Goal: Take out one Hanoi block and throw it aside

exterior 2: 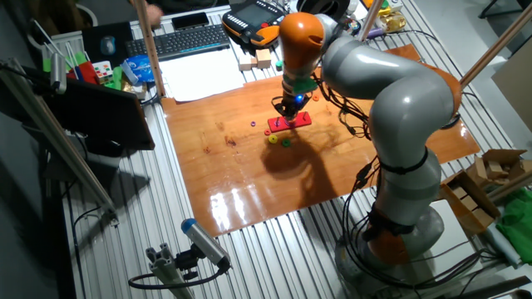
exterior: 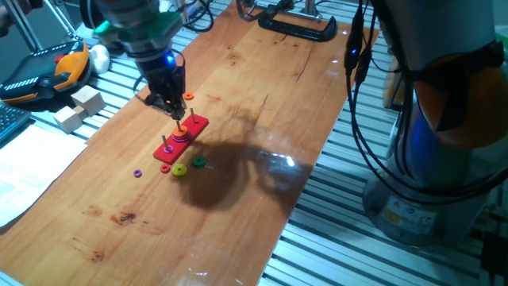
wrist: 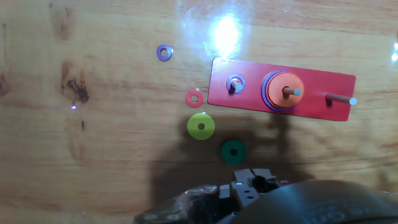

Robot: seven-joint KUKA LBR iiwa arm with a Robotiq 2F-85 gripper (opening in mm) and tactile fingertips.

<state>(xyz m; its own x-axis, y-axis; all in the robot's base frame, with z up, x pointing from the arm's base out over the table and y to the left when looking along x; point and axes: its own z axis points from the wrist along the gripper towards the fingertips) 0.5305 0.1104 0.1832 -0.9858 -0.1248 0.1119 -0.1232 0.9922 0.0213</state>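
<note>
Hand view: yellow Hanoi block (wrist: 201, 126) flat on table (wrist: 93, 155) beside green ring (wrist: 234, 150), tool (exterior: 176, 110) shut and empty

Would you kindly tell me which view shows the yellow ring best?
The hand view: the yellow ring lies flat, unobstructed, centre hole visible. Both fixed views show it only as a small yellow spot beside the red base.

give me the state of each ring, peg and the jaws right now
yellow ring: flat on the table, off the pegs, beside the base
green ring: flat on the table, off the pegs
red ring: flat on the table by the base's end
purple ring: flat on the table, apart from the rest
orange ring: on the middle peg
base: flat on the table
end peg: bare
gripper: above the base, jaws shut and empty
</note>
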